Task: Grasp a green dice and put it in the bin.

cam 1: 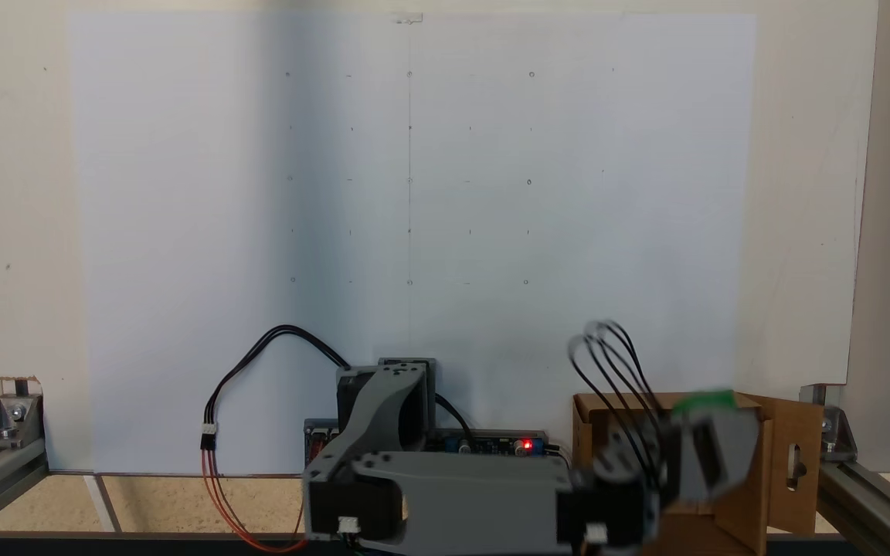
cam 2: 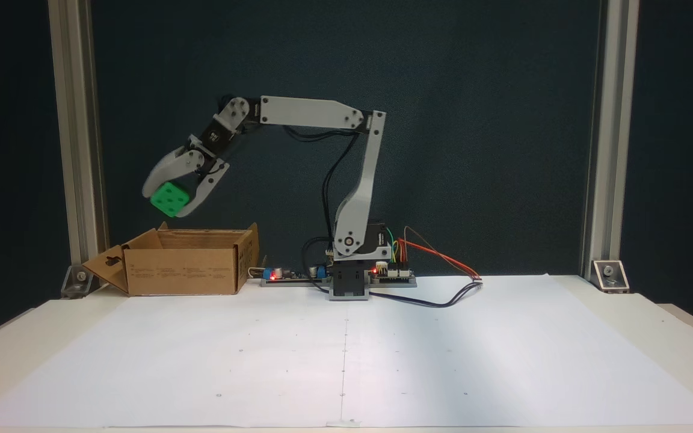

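Above the open cardboard bin at the left of the front fixed view, the claw grips the green dice in the air, clear of the box rim, over the white-papered table

Dark backdrop wall, aluminium frame posts, white paper sheet on pale table

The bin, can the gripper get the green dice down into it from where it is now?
Probably yes. The gripper holds the green dice above the bin, whose top is open with flaps folded outward; nothing visible lies between them.
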